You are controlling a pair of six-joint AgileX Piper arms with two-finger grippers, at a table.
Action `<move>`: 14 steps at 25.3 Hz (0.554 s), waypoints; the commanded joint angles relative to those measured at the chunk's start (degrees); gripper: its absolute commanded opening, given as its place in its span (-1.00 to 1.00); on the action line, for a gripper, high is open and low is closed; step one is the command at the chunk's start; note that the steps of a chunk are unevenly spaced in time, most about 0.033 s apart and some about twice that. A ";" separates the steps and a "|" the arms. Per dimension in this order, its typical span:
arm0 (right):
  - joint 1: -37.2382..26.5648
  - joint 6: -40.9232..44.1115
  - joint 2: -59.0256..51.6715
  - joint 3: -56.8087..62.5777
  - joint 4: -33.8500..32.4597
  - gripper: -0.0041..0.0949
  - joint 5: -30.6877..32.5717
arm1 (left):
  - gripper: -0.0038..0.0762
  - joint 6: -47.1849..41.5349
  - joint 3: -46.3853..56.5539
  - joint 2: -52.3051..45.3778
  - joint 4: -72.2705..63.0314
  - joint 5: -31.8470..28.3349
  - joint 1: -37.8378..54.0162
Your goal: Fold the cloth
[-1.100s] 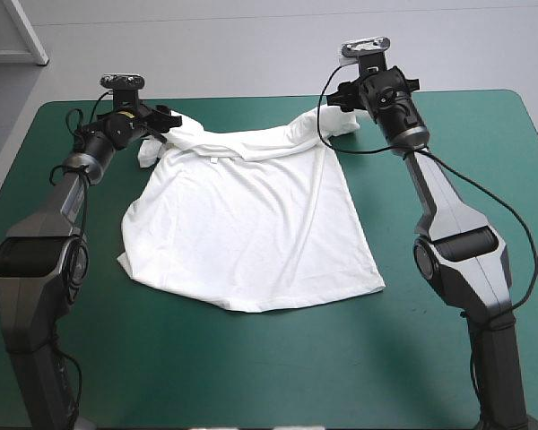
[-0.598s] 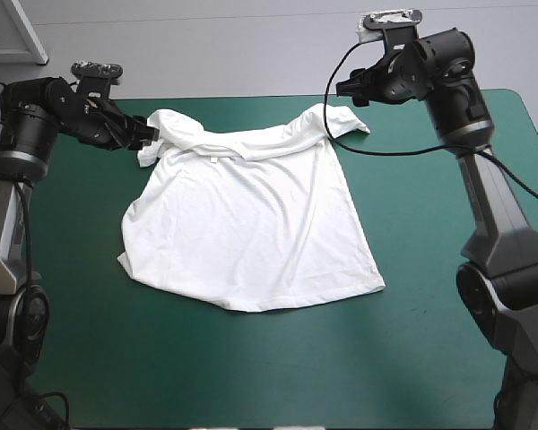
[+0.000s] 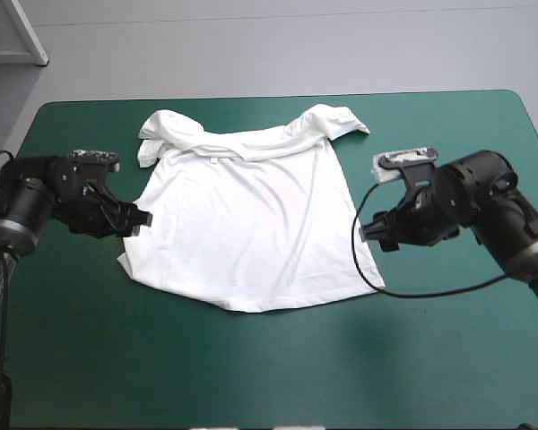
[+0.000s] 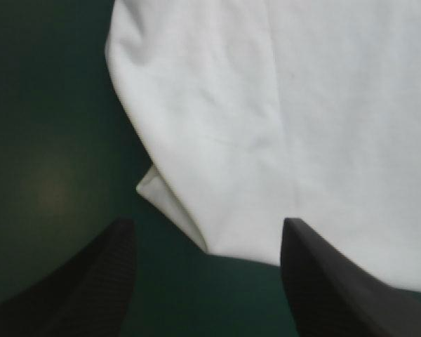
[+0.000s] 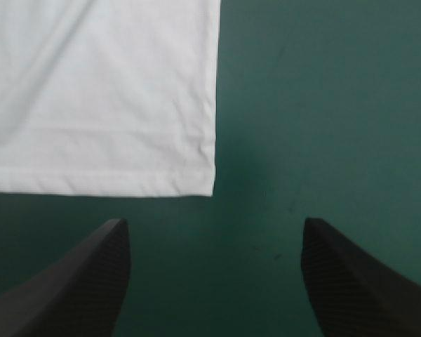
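The white T-shirt (image 3: 251, 215) lies spread flat on the teal-green cover, collar toward the far edge, hem toward the front. Both sleeves are bunched near the collar. My left gripper (image 3: 136, 218) is open, low at the shirt's left side edge. In the left wrist view that gripper (image 4: 207, 228) has the T-shirt (image 4: 302, 105) edge and a small folded corner just ahead of its fingers. My right gripper (image 3: 369, 235) is open beside the shirt's right edge. In the right wrist view this gripper (image 5: 214, 223) faces the hem corner of the T-shirt (image 5: 91, 91), a short gap off.
Bare teal-green cover (image 3: 251, 367) runs from the shirt's hem to the table's front edge. More bare cover (image 3: 466, 134) lies to the right of the shirt, up to the table's right edge.
Both grippers have left the sleeves at the far edge and come down toward the front along the shirt's sides. The sleeves now lie loose on the table.
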 commanded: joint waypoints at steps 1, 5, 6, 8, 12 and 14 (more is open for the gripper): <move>0.09 0.21 -5.81 5.13 -0.35 0.38 -1.53 | 0.19 -1.99 6.78 -2.05 -0.32 -7.16 0.02; 0.09 0.29 -8.24 9.40 -0.09 0.38 -0.44 | 0.19 -2.43 13.76 1.58 -0.43 -18.39 0.02; 0.09 0.29 -8.33 9.40 0.44 0.38 -0.03 | 0.19 -2.43 13.77 2.79 -0.43 -19.22 0.02; 0.09 0.29 -8.33 9.40 1.21 0.38 0.22 | 0.19 -3.11 13.77 4.34 -0.43 -20.33 0.02; 0.09 0.29 -8.23 9.49 2.02 0.38 -0.46 | 0.19 -4.11 14.02 8.13 -0.99 -21.76 0.02; 0.09 0.29 -7.92 9.49 2.02 0.38 -1.17 | 0.18 -4.11 14.25 9.88 -3.26 -21.91 0.02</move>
